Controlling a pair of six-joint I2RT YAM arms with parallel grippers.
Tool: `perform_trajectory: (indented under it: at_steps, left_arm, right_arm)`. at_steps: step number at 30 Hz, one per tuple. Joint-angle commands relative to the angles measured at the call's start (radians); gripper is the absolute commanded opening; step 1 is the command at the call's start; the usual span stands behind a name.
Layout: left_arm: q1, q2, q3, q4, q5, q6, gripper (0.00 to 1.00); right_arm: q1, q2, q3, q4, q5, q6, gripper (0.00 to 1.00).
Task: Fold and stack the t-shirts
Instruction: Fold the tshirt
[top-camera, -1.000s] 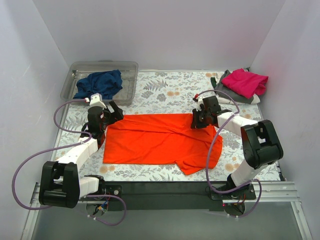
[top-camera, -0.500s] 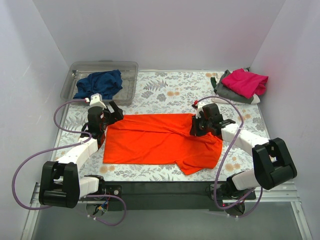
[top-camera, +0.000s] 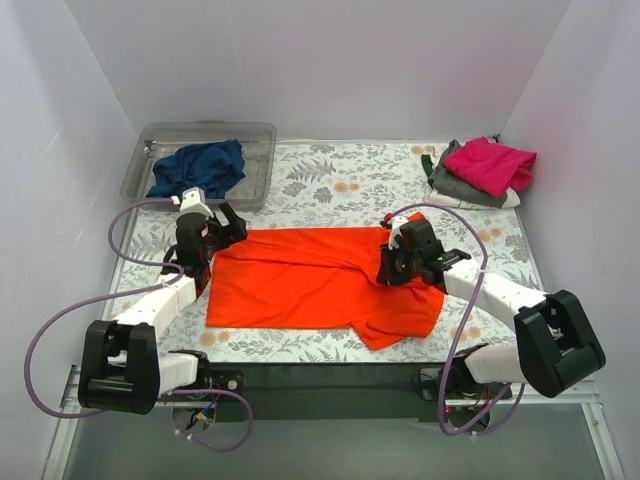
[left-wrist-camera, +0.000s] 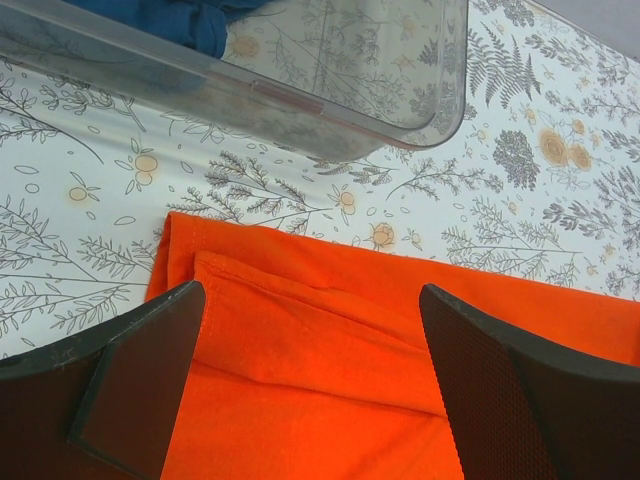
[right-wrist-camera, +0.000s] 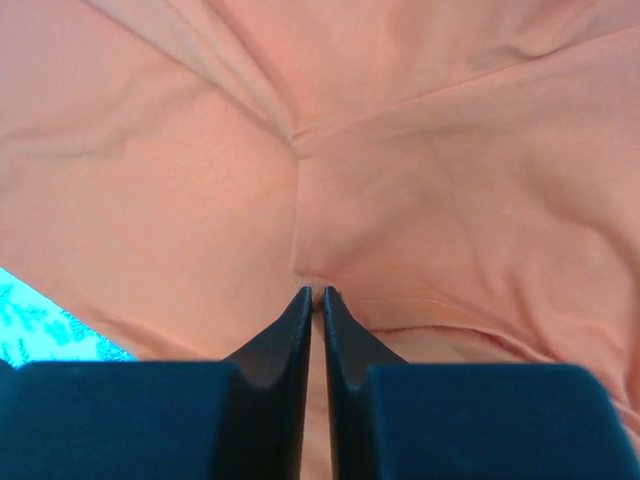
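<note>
Folding the orange-red t-shirt (top-camera: 300, 285), spread flat between both claws, looks just begun: the right gripper (top-camera: 398, 262) pinches a bunch of its cloth tight, while the left gripper (top-camera: 222, 228) gapes empty over the shirt's corner and probably needs to close there next.

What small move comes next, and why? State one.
Probably lower the open left gripper and close it on the corner of the orange t-shirt beneath it: the right gripper pinches the opposite side, so both ends could lift together.

Bright orange-red t-shirt (top-camera: 300, 280) spread out at centre, navy t-shirt (top-camera: 197, 168) crumpled far left, magenta t-shirt (top-camera: 489, 164) atop grey t-shirt (top-camera: 453, 184) far right
</note>
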Motion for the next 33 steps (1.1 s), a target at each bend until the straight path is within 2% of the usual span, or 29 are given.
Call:
perform_trajectory:
  at_steps: [1, 4, 10, 16, 28, 33]
  left_arm:
    - [-0.003, -0.001, -0.007, 0.017, 0.013, 0.001, 0.82]
    - [-0.003, 0.004, -0.007, 0.016, 0.015, 0.001, 0.82]
    - [-0.003, 0.011, -0.009, 0.02, 0.013, 0.0, 0.82]
    - [-0.003, 0.028, -0.004, 0.022, 0.015, 0.001, 0.82]
    - [-0.003, 0.039, -0.007, 0.031, 0.027, -0.003, 0.82]
    - [-0.003, 0.027, -0.009, 0.031, 0.021, 0.0, 0.82]
  right_arm:
    - [0.016, -0.025, -0.015, -0.023, 0.007, 0.028, 0.09]
    - [0.025, -0.026, -0.024, -0.026, -0.013, 0.031, 0.24]
    - [0.033, -0.098, -0.018, -0.031, -0.03, 0.034, 0.34]
    - [0.033, -0.12, 0.035, -0.029, 0.084, 0.018, 0.38]
    - [0.026, 0.089, 0.092, 0.006, 0.365, 0.008, 0.37]
    - [0.021, 0.075, 0.046, -0.043, 0.414, 0.037, 0.37]
